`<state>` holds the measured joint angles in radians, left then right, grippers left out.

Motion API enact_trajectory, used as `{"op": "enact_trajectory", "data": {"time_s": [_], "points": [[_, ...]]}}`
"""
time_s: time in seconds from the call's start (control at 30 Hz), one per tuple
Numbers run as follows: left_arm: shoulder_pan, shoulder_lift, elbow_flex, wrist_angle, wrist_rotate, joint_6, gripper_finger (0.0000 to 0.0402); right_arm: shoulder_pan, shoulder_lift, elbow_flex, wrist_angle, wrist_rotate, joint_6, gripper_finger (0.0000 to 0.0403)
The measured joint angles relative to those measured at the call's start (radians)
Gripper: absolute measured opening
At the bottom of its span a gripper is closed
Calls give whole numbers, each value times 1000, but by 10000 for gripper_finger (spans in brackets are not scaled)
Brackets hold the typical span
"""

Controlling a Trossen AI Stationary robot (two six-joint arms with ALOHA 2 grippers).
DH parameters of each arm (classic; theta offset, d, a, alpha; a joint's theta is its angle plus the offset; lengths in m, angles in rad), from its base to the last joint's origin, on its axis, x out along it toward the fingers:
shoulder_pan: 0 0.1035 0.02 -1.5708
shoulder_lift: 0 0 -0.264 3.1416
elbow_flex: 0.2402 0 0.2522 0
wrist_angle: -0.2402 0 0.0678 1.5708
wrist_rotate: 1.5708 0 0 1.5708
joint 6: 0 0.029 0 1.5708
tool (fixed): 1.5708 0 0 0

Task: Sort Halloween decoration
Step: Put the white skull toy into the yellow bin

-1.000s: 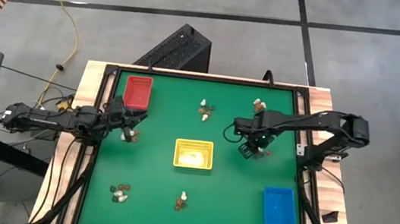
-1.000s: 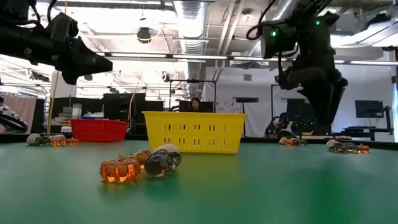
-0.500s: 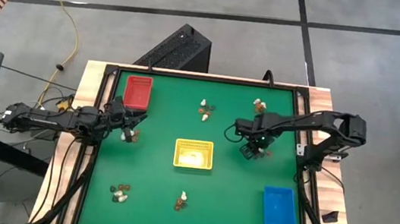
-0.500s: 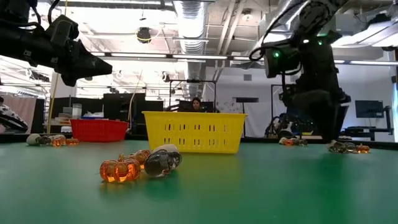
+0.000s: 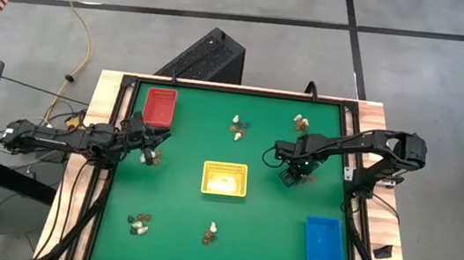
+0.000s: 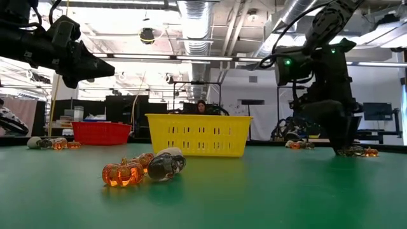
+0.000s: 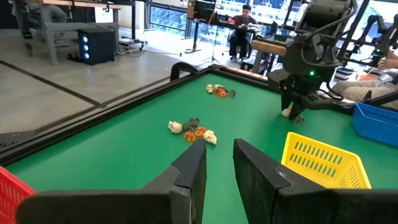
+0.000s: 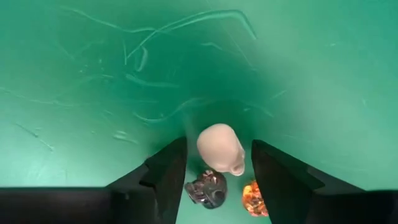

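fingers of right gripper point(image 8: 214, 163) apart, straddling cream skull point(image 8: 221, 148) on green table point(image 8: 93, 74); left gripper point(image 7: 217, 163) fingers slightly apart, empty.

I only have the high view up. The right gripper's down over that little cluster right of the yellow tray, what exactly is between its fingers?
Observer: The right wrist view shows a cream-white skull between the right gripper's open fingers, not yet gripped.
Operator: Anything else close by?
Observer: A dark skull and an orange pumpkin lie right beside it.
Operator: And the left gripper?
Observer: The left gripper hangs above the table, fingers slightly apart, holding nothing.
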<state>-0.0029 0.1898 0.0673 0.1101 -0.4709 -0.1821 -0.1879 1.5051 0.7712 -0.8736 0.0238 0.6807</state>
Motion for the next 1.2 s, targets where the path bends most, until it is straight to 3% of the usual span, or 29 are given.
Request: {"op": "enact_trajectory", "data": {"time_s": [0.33,0.6,1.0,1.2], "points": [[0,0,0,0,0,-3,70,6,2,15,-8,7,-26,93],[0,0,-1,0,-5,-2,70,67,3,149,72,55,-66,109],[0,0,-1,1,-6,-3,70,280,17,251,639,58,-167,110],[0,0,-1,6,-6,-6,70,293,162,257,776,58,-193,110]]}}
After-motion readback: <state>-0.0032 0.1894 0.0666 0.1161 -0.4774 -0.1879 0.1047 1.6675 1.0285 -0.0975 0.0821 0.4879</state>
